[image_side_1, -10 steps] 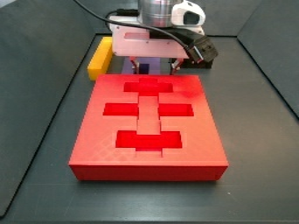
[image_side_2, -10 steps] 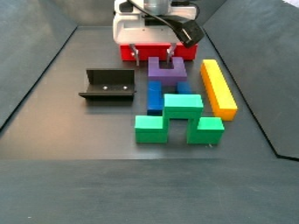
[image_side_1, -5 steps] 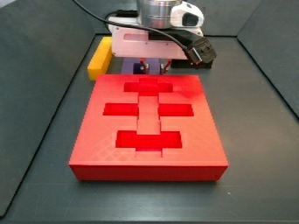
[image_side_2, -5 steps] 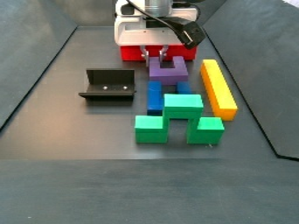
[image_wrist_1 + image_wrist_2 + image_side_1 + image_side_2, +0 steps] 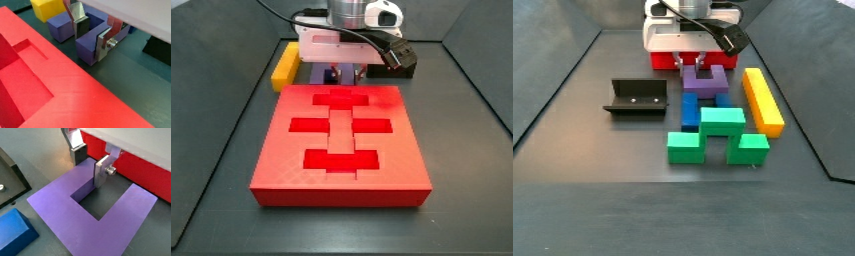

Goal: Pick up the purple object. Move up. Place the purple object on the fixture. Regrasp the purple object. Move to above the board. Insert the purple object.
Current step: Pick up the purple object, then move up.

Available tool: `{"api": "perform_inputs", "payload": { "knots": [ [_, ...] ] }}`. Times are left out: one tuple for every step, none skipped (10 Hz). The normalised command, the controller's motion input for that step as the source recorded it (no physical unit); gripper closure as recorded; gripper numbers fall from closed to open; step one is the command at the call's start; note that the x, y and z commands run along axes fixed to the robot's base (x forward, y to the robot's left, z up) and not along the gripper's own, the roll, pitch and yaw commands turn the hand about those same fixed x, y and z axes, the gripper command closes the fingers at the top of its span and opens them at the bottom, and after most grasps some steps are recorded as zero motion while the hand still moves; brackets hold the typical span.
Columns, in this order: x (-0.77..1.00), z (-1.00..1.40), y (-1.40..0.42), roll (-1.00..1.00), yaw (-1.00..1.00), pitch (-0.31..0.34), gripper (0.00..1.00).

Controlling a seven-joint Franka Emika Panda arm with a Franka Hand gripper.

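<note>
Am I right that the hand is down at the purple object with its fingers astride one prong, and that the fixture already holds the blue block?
Not quite: in a side view the fixture holds nothing, and the blue block lies on the floor beside the purple object. The hand does straddle one prong.

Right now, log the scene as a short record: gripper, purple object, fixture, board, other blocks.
gripper: low over the purple object, one finger in the slot between the prongs, the other outside one prong, so the fingers straddle that prong; contact not clear
purple object: flat on the floor, between the board and the blue block
fixture: empty
board: cut-outs all empty
blue block: beside the purple object
green block: next to the blue block
yellow block: beside the purple object
</note>
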Motion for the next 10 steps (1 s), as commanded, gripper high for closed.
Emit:
{"api": "perform_inputs", "payload": {
  "knots": [
    [0.0, 0.0, 0.0, 0.0, 0.0, 0.0, 1.0],
    [0.0, 0.0, 0.0, 0.0, 0.0, 0.0, 1.0],
    [0.0, 0.0, 0.0, 0.0, 0.0, 0.0, 1.0],
    [0.0, 0.0, 0.0, 0.0, 0.0, 0.0, 1.0],
    [0.0, 0.0, 0.0, 0.0, 0.0, 0.0, 1.0],
    [0.0, 0.0, 0.0, 0.0, 0.0, 0.0, 1.0],
    [0.0, 0.0, 0.0, 0.0, 0.0, 0.0, 1.0],
    [0.0, 0.0, 0.0, 0.0, 0.0, 0.0, 1.0],
    [0.0, 0.83, 0.0, 0.0, 0.0, 0.0, 1.0],
    [-0.04, 0.79, -0.01, 0.0, 0.03, 0.022, 1.0]
  ]
}}
